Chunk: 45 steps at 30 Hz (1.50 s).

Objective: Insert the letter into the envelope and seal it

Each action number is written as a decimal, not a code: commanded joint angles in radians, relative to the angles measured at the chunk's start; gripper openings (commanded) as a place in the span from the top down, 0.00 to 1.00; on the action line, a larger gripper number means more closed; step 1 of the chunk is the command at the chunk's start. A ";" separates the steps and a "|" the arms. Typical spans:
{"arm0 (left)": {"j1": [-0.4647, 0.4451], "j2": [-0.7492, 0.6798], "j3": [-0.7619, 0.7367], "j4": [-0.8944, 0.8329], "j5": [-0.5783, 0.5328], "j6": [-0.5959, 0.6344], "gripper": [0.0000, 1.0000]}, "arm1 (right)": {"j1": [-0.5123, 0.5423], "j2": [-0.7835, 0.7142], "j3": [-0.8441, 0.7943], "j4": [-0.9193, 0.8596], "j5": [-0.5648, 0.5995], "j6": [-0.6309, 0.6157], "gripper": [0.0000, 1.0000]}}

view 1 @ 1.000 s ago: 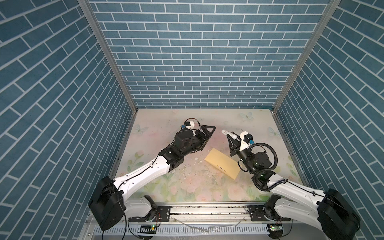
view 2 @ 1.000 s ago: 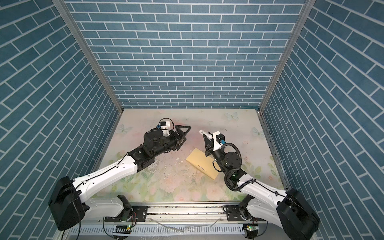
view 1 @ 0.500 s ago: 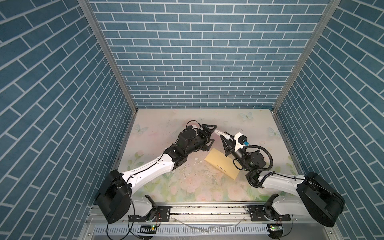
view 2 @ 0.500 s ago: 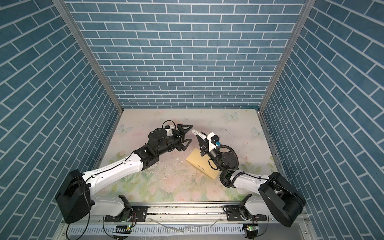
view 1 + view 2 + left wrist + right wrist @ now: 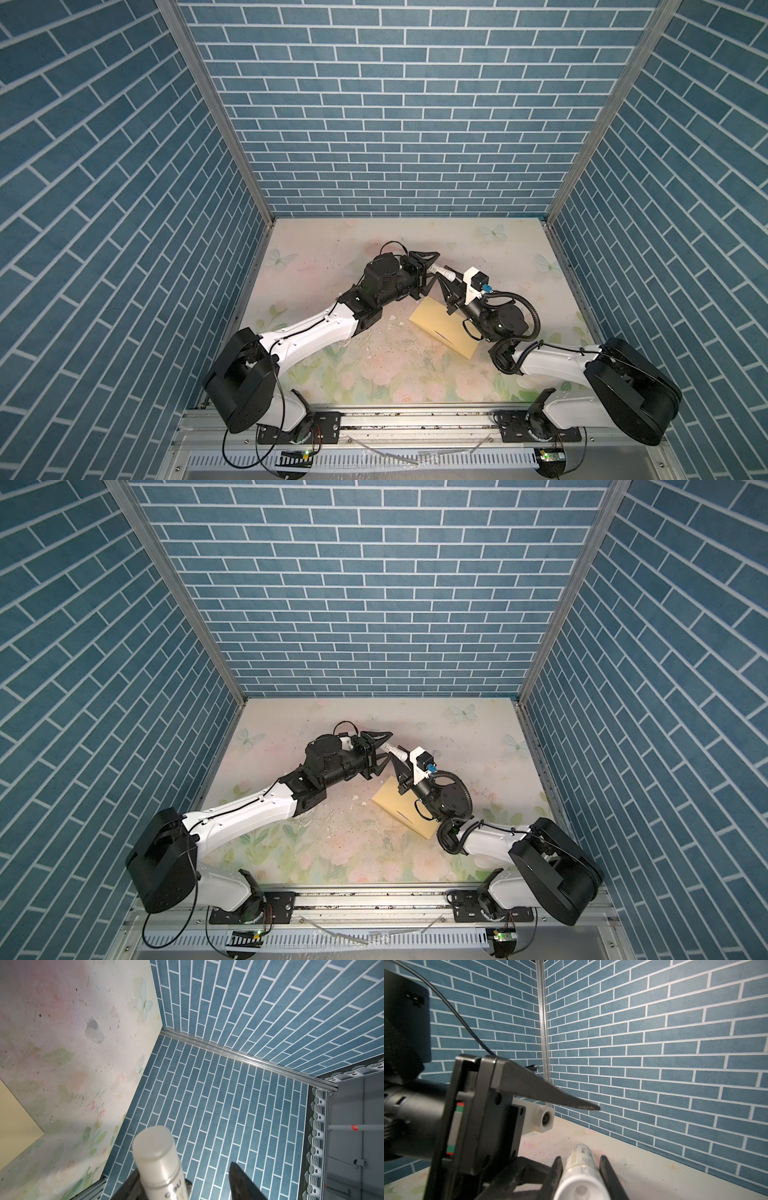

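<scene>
Near the centre of both top views, the left gripper point(image 5: 434, 267) and the right gripper point(image 5: 449, 280) face each other tip to tip above the flowered table point(image 5: 374, 374), with a white glue stick point(image 5: 444, 272) between them. Just below and right of them in the frame, the envelope point(image 5: 440, 328) lies flat on the table, partly hidden by the right arm.

Only the wrist views settle the grips. The right wrist view shows the right gripper's fingers point(image 5: 557, 1172) pressed on both sides of the glue stick, holding it. The left wrist view shows the stick's capped end between the left gripper's fingers point(image 5: 241, 1182). One sits close against it at lower centre and the other stands clear at lower right, so those jaws are part open, not clamped. A corner of the envelope shows at that frame's left edge.
</scene>
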State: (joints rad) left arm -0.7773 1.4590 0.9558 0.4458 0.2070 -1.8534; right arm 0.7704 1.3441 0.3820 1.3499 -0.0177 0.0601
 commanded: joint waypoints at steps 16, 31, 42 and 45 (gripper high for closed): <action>-0.007 0.037 0.031 0.140 0.017 0.014 1.00 | 0.020 0.023 0.035 0.047 -0.002 -0.020 0.96; 0.054 -0.083 0.093 -0.478 -0.242 0.899 1.00 | 0.022 -0.413 0.159 -1.178 0.147 0.226 0.12; 0.055 -0.100 0.094 -0.657 -0.477 1.202 1.00 | 0.127 -0.351 0.310 -1.807 0.223 0.694 0.10; 0.055 -0.101 0.085 -0.660 -0.502 1.213 1.00 | 0.174 -0.298 0.332 -1.834 0.255 0.759 0.11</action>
State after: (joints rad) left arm -0.7265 1.3594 1.0489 -0.1757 -0.2241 -0.7151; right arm 0.9134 1.0145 0.6579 -0.3485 0.1711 0.6479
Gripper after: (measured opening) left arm 0.277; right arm 0.893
